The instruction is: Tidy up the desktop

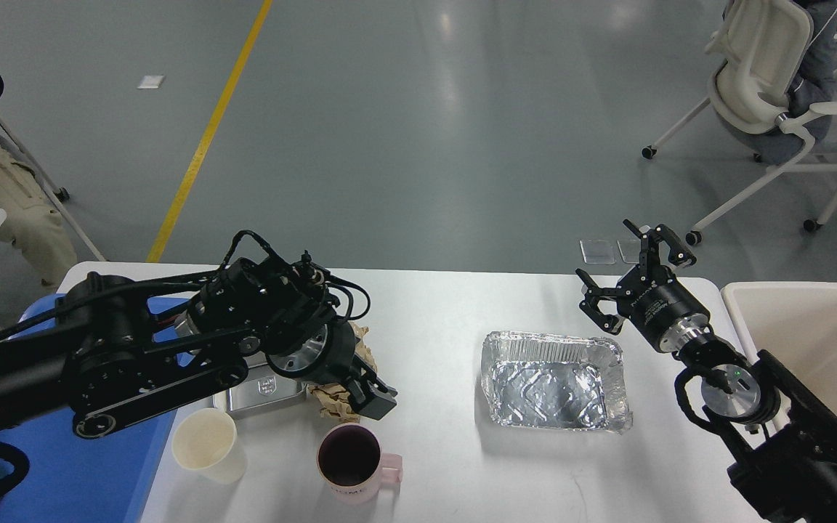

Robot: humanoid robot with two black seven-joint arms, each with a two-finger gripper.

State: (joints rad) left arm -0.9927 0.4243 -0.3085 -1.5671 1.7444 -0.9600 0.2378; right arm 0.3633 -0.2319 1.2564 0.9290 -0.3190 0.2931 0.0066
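The white desktop spans the lower half of the head view, its far edge running in front of a grey floor with a yellow line. The left arm reaches in from the left, and its gripper points down towards a crumpled wad of brown paper beside a shallow metal tray; the fingers are dark, and I cannot tell whether they are spread or closed on the paper. Just in front of the paper stands a pink mug with a dark inside, and to its left a cream paper cup near the desktop's left edge. A blue plastic tray lies under the left arm at the lower left. Right of centre sits an empty foil container, upright, apart from the other items. The right gripper hovers above the desktop's far right corner, beyond the foil container, its fingers spread wide and holding nothing. A cream plastic bin stands at the right edge of the desktop.
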